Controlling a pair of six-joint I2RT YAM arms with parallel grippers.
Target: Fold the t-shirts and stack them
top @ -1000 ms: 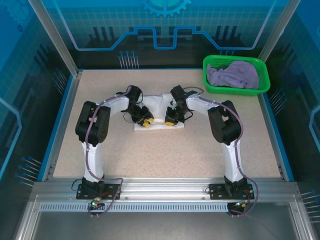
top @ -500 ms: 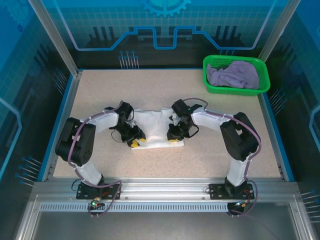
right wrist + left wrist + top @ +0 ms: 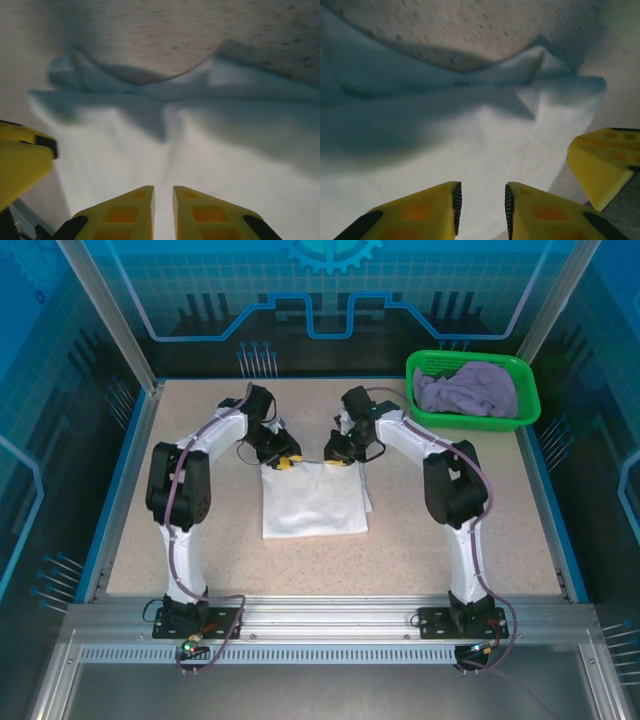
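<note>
A white t-shirt (image 3: 312,502) lies folded into a flat rectangle at mid-table. Both grippers sit at its far edge, a hand's width apart. My left gripper (image 3: 287,460) (image 3: 481,186) has its jaws apart over smooth cloth (image 3: 470,150); nothing bunches between them. My right gripper (image 3: 338,458) (image 3: 163,189) has its jaws nearly together, and a crease in the cloth (image 3: 167,145) runs into the narrow gap. One of the right gripper's yellow fingers (image 3: 600,162) shows at the edge of the left wrist view. The lavender t-shirt (image 3: 468,388) lies crumpled in the basket.
The green mesh basket (image 3: 470,421) stands at the table's far right corner. Blue raised edges (image 3: 118,490) and aluminium posts (image 3: 105,315) border the speckled table (image 3: 320,570).
Both grippers drew the white t-shirt toward the near side, then moved back to its far edge. The shirt now lies closer to the near side than a second ago.
</note>
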